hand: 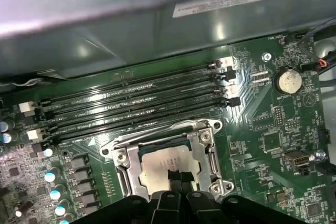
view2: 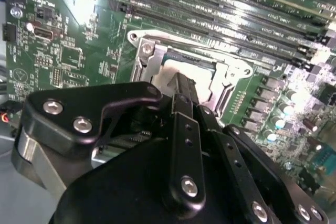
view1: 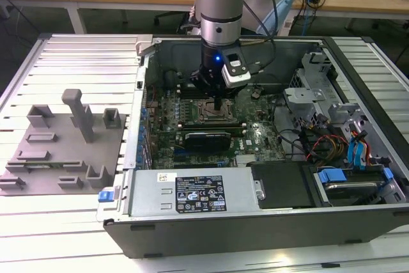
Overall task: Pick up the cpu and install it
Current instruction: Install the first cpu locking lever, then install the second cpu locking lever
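— Hanging over the board, the tool (view1: 218, 103) is pressing its tips, drawn together, down on the cpu (hand: 160, 169).
— And the cpu is sitting where?
— Inside the socket (hand: 167, 157), within its metal frame. Memory slots (hand: 131, 109) are running just beside it; grey fixture blocks (view1: 64, 145) are lying on the surface outside the case (view1: 255, 222).

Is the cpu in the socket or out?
In: the cpu lies inside the socket frame, with the end effector at it.
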